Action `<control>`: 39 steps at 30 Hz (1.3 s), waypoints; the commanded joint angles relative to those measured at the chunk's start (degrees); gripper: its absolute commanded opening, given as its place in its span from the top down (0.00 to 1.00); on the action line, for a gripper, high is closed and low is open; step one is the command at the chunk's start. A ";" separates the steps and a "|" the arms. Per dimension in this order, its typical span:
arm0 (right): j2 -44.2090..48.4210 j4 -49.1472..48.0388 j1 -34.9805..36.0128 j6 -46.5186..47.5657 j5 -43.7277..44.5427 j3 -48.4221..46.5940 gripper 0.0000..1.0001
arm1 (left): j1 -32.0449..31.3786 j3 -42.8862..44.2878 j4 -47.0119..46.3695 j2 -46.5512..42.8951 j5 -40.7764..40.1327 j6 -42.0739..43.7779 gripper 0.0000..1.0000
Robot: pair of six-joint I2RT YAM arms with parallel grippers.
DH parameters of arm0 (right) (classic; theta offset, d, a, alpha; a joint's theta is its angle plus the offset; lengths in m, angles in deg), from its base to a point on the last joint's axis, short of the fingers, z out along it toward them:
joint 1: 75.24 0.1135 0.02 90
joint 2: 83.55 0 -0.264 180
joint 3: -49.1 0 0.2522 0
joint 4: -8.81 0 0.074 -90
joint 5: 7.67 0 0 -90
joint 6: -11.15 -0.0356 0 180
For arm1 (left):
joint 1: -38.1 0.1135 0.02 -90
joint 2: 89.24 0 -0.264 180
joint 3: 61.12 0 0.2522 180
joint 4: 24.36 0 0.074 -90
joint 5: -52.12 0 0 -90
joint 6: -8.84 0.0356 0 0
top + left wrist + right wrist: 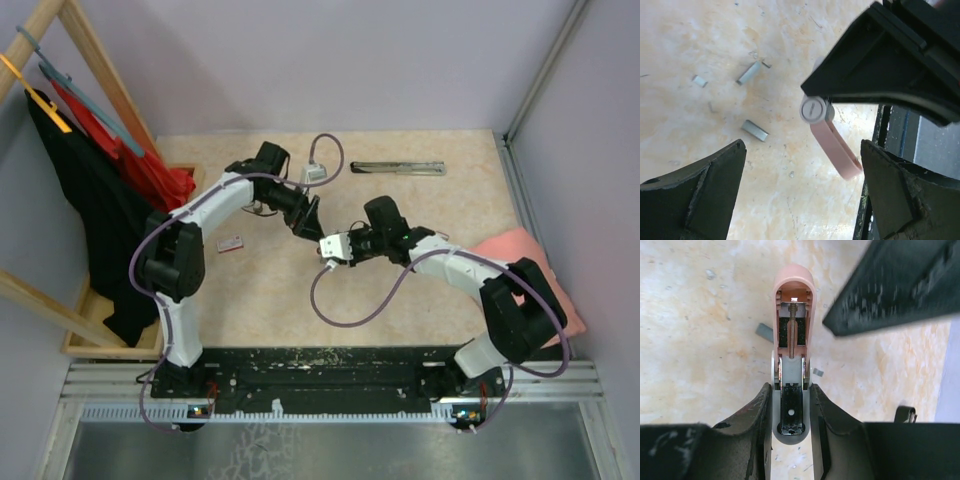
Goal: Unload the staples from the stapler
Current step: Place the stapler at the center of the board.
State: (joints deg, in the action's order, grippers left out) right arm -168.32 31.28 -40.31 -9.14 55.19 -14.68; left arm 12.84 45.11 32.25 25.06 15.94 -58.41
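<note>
We see our right gripper [790, 394] clamped narrowly on the pale grey base of a small stapler with a salmon-pink plastic top [794, 300], holding it just above the beige marbled tabletop [685, 35]. The pink top is swung open, away from the base, and its thin spring rod shows inside. Our left gripper [802, 150] stands just beside the stapler with its black fingers [715, 175] spread wide, holding nothing. The short dull-grey metal staple strips [748, 73] lie loose on the tabletop under the left gripper, apart from one another; one shows beside the pink top in the right wrist view.
</note>
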 commanded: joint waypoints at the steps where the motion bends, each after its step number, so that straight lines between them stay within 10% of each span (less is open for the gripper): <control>1: -1.86 0.55 -4.30 -4.09 -5.14 -6.81 0.97 | 3.57 2.38 1.19 -4.85 1.29 1.68 0.01; 27: -49.27 33.62 -15.11 5.07 -13.45 -65.68 0.91 | 14.36 -15.30 3.11 -20.14 -0.71 11.24 0.01; 39: -56.85 35.23 -16.43 4.90 -15.32 -73.41 0.86 | 14.40 -16.64 2.60 -20.67 0.00 11.68 0.00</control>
State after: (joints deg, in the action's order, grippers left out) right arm -223.95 65.29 -56.31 -5.32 43.78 -84.60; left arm 26.89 29.61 34.57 6.46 14.65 -48.21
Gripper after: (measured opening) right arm 0.274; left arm 0.995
